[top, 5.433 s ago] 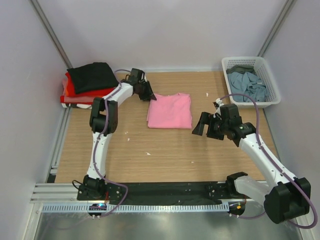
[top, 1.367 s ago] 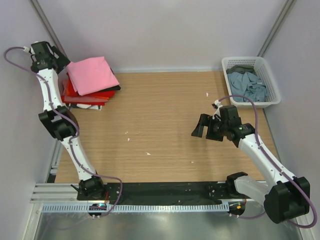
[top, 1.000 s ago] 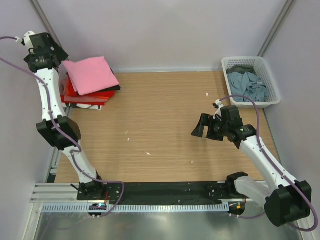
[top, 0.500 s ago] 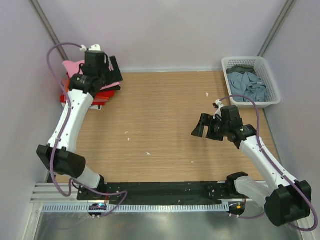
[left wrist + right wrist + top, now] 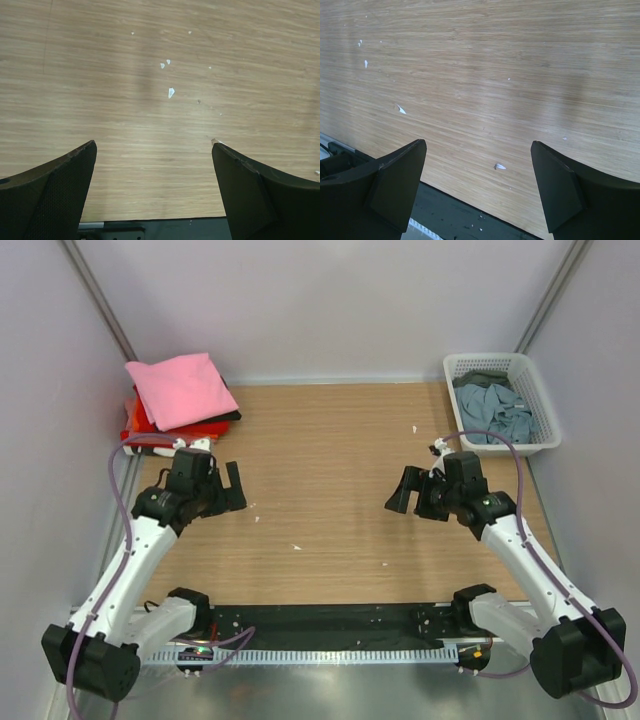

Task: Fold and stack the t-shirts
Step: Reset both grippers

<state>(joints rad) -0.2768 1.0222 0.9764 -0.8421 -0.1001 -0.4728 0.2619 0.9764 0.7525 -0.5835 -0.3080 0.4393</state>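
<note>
wood worktop (image 5: 330, 440), shirt stack (image 5: 165, 425) upper left, pink shirt (image 5: 180, 388) on top, red shirts (image 5: 150, 426) under it, white basket (image 5: 482, 360) upper right holding grey-blue shirt (image 5: 497, 410), left fingers (image 5: 236, 485) mid-left, spread apart, empty, right fingers (image 5: 400, 492) mid-right, spread apart, empty, white specks (image 5: 296, 547) on wood

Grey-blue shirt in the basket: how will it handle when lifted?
Grey-blue shirt lies crumpled, so probably floppy: it should drape and unfurl from a pinch. It overlaps the dark olive shirt in the white basket, so it may drag that along.
</note>
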